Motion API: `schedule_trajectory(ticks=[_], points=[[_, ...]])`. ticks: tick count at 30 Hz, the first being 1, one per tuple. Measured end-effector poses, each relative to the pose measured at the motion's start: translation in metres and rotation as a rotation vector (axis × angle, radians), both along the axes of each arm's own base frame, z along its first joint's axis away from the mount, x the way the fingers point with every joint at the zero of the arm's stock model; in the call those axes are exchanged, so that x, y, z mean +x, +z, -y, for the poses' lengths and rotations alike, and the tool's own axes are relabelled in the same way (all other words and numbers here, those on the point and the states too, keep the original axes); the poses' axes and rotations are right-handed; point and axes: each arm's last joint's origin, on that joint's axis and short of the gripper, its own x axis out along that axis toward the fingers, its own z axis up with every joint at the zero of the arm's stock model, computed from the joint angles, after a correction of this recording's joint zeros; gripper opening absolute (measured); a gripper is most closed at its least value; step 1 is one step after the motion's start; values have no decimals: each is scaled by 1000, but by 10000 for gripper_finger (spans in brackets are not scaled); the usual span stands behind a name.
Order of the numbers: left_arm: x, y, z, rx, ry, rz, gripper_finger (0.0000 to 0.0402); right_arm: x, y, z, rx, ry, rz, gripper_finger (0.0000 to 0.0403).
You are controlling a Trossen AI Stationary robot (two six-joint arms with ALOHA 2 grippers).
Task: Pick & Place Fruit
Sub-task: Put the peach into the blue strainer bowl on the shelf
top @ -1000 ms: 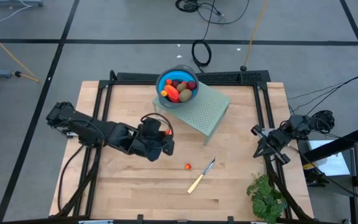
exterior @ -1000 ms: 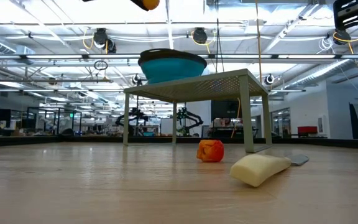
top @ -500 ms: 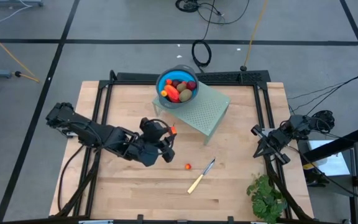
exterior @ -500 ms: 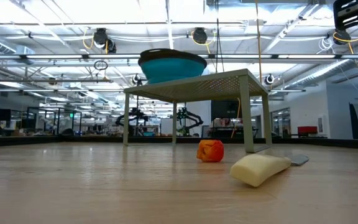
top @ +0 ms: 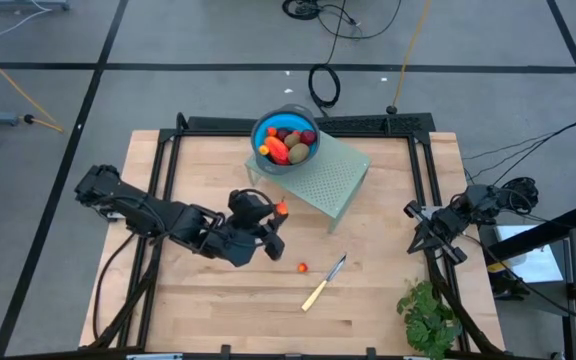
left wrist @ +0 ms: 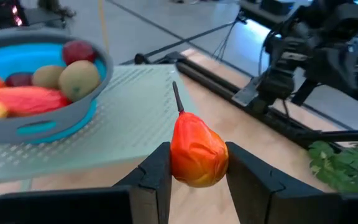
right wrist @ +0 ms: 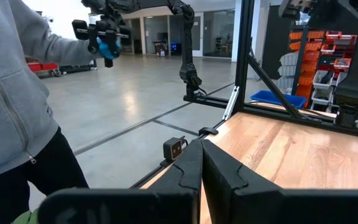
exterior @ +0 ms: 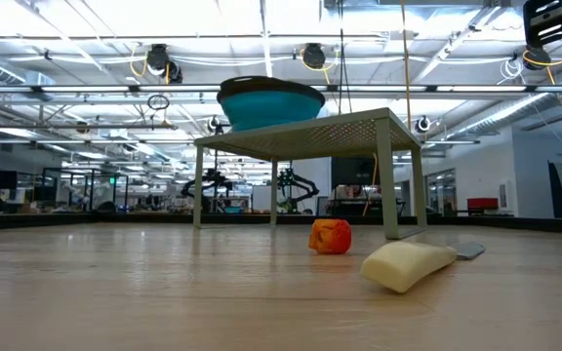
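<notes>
Left end effector point(left wrist: 197, 171) is clamped on a small orange-red fruit point(left wrist: 196, 151), raised over the bench point(top: 208, 300) in front of the blue bowl point(top: 286, 140); right end effector point(right wrist: 201, 163) waits, fingers together.

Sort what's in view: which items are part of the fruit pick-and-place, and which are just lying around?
Job:
- orange-red fruit held between the left gripper fingers, above the table
- blue bowl holding the other fruit, on the perforated stand
- small orange-red piece loose on the table

Lying about:
- pale-handled knife
- leafy green bunch
- right gripper, idle at the table's right edge
</notes>
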Motion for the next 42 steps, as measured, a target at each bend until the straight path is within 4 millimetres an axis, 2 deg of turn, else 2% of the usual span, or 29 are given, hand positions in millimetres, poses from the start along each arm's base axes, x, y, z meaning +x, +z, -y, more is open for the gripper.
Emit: schedule_trajectory(ticks=[6, 11, 19, 25, 34, 42], points=[[6, 4, 5, 9, -60, 33, 122, 0, 0, 0, 0, 0, 0, 0], [7, -1, 4, -14, -55, 44, 122, 0, 0, 0, 0, 0, 0, 0], [18, -45, 6, -96, -108, 179, 122, 0, 0, 0, 0, 0, 0, 0], [17, -72, 5, -92, -136, 336, 122, 0, 0, 0, 0, 0, 0, 0], [4, -92, 0, -71, -220, 562, 122, 0, 0, 0, 0, 0, 0, 0], [-4, -99, -10, -65, -321, 679, 122, 0, 2, 0, 7, -1, 17, 0]])
